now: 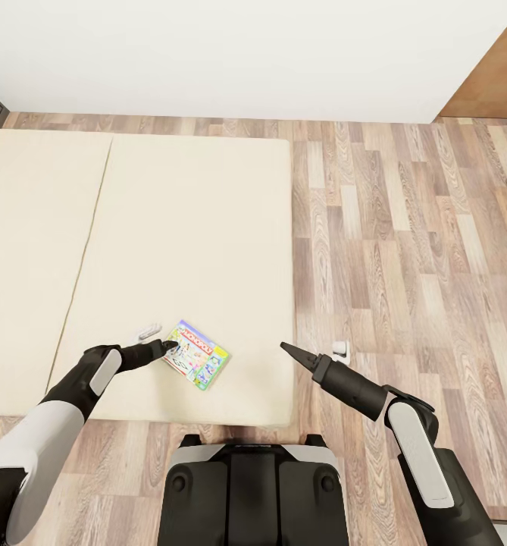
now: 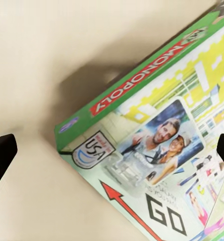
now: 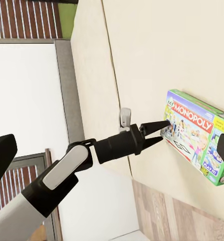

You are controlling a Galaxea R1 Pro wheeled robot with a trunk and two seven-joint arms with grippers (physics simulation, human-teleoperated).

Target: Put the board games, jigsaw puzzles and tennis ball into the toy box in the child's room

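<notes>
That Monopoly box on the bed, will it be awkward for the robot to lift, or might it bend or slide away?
The Monopoly box looks flat and rigid, so it probably won't flop. Lying flat on the soft mattress, it offers little edge to grip. The left gripper stands open at its corner; the glossy cover might slip.

The robot's left arm reaches forward and inward from the trunk, black forearm nearly level. Its left gripper (image 1: 170, 349) has its two fingers parted, tips resting at the near corner of the green-edged board game (image 1: 198, 355). The right arm bends at the elbow, forearm angled forward and inward, well apart from the game. The right gripper (image 1: 286, 348) is open, fingers wide apart.
</notes>
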